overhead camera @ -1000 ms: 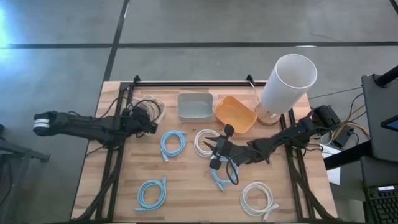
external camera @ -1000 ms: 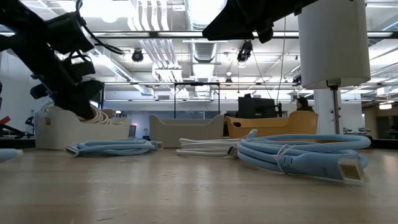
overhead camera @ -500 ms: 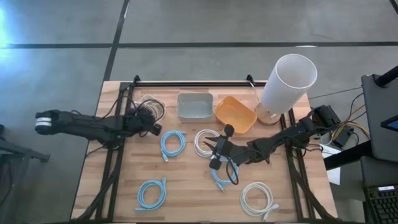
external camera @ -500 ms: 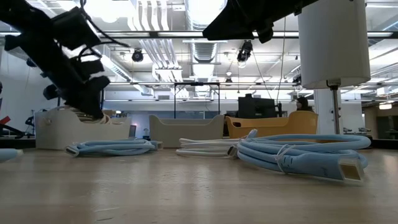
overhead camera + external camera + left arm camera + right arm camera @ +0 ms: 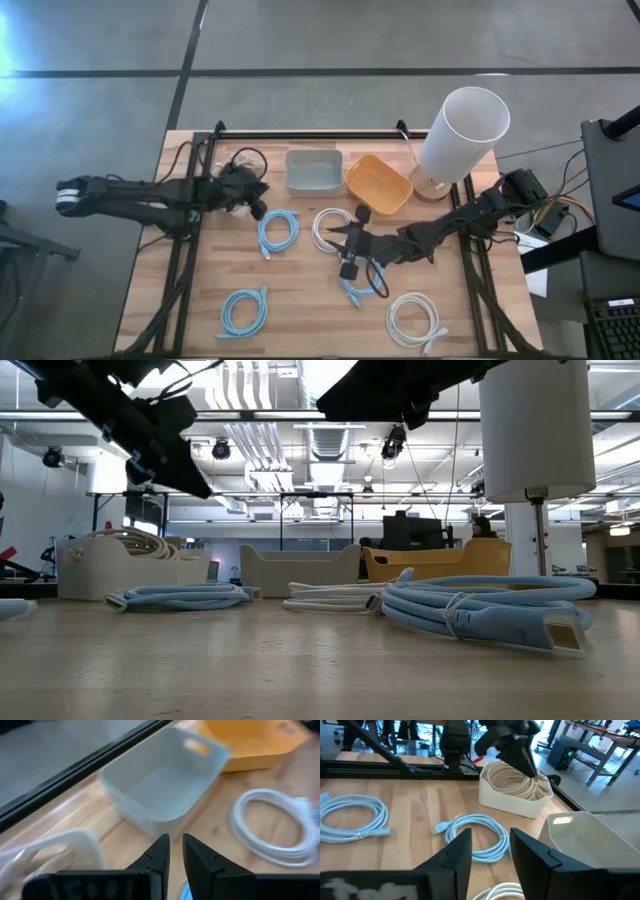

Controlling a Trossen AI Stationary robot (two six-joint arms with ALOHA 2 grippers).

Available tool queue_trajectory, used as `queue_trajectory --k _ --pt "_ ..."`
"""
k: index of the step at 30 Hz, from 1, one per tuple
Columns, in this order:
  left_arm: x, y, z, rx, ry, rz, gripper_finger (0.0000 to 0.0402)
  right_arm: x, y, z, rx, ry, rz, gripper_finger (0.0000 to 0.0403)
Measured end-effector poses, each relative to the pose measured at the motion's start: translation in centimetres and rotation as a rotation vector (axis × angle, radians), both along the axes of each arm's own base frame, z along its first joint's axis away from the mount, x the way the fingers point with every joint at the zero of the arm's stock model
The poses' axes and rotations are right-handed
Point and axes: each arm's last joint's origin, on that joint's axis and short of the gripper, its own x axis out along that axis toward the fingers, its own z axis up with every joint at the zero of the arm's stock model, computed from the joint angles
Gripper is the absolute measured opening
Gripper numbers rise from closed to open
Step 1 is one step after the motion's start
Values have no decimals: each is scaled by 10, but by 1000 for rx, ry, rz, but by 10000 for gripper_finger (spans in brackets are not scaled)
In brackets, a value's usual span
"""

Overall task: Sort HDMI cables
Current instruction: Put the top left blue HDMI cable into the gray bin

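Observation:
Beige HDMI cables (image 5: 512, 780) lie coiled in a white bin (image 5: 238, 166) at the far left. My left gripper (image 5: 176, 851) hovers above the table just right of that bin, near a grey bin (image 5: 165, 785). Only a narrow gap shows between its fingers, with nothing in it. Light blue coils (image 5: 277, 230) (image 5: 243, 308) (image 5: 360, 285) and white coils (image 5: 330, 228) (image 5: 413, 318) lie flat on the table. My right gripper (image 5: 490, 850) hangs open and empty over the middle white coil and the light blue coil beside it.
An orange bin (image 5: 378, 182) stands right of the grey bin (image 5: 313, 170). A tall white cylinder on a stand (image 5: 460, 130) occupies the far right corner. Black rails run along the table's left, right and far edges. Bare wood lies along the near edge, between the coils.
My left gripper has risen out of the white bin with the beige cables, tipped up toward level and drifted a little toward the grey bin. The beige coils have stayed in the bin.

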Motion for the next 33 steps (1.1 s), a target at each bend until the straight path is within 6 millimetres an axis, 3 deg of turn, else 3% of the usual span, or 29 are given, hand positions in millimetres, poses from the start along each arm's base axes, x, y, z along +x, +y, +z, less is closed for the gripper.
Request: queue_trajectory --k 10,20,33 --pt "20 -4 -7 -25 -20 -217 55 -1 -3 -5 18 41 -16 176" --pt "43 -4 -14 3 -30 -341 61 1 -12 -5 56 34 -56 185" --pt "56 -13 -39 -168 49 -469 171 1 -12 -6 53 44 -57 185"
